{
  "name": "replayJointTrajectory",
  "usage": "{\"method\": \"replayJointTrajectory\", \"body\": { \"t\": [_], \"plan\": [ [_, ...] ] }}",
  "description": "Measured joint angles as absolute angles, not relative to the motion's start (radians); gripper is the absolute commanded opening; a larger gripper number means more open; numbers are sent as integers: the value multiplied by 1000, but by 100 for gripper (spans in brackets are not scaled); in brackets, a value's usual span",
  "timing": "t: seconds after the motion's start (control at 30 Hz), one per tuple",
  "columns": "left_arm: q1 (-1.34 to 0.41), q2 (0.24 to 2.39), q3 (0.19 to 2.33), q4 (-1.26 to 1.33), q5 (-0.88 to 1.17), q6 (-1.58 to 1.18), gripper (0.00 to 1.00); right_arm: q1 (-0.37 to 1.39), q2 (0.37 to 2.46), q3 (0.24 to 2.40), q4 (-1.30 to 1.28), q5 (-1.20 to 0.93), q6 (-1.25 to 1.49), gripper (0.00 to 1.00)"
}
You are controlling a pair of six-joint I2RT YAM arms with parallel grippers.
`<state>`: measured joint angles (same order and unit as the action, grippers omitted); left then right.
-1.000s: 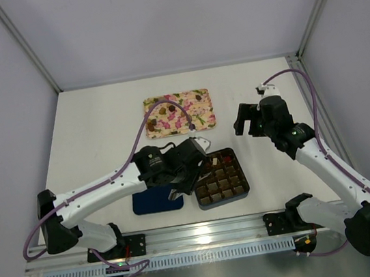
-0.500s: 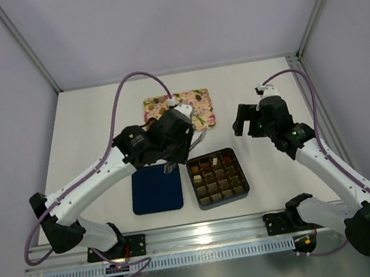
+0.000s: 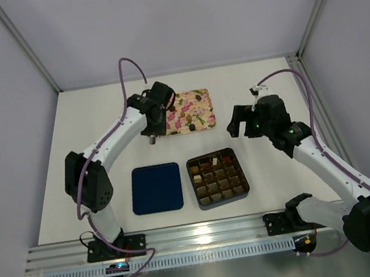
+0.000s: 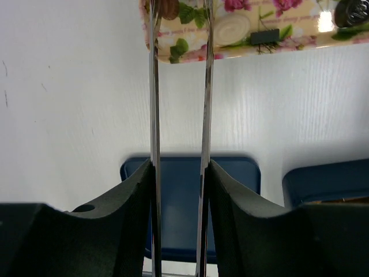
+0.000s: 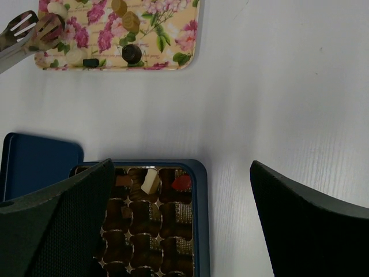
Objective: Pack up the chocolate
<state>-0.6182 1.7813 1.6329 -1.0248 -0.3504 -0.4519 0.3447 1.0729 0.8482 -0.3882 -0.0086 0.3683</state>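
Observation:
My left gripper [image 3: 155, 118] is shut on metal tongs [image 4: 180, 86], fingertips [image 4: 151, 173] pressed on the blades. The tong tips reach the near left corner of the floral tray [image 3: 192, 117] and stand either side of a brown chocolate [image 4: 168, 7]; I cannot tell if they pinch it. Several more chocolates lie on the tray, including a dark round one [image 5: 131, 53] and a white one [image 4: 233, 26]. The dark box of cells [image 3: 243, 171] holds a few brown pieces, a whitish one [image 5: 151, 180] and a red one [image 5: 181, 183]. My right gripper [image 3: 238, 121] is open and empty.
A dark blue lid [image 3: 156, 188] lies flat left of the box, and it also shows in the left wrist view [image 4: 179, 202]. The right gripper [image 5: 181, 167] hovers above the table by the box's far right corner. White walls and frame posts border the table.
The left arm has swung from over the box and lid to the far left, carrying the tongs to the tray. The right gripper has shifted slightly left.

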Motion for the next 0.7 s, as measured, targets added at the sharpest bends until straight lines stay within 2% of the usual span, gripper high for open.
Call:
{"method": "replayJointTrajectory", "body": {
  "t": [0.23,0.7],
  "plan": [
    [-574,1872,1715,-1007,-351,-425,40,345,1073,832,-367,-34,369,100],
    [-569,1889,1745,-995,-348,-410,40,345,1073,825,-360,-38,369,100]
  ]
}}
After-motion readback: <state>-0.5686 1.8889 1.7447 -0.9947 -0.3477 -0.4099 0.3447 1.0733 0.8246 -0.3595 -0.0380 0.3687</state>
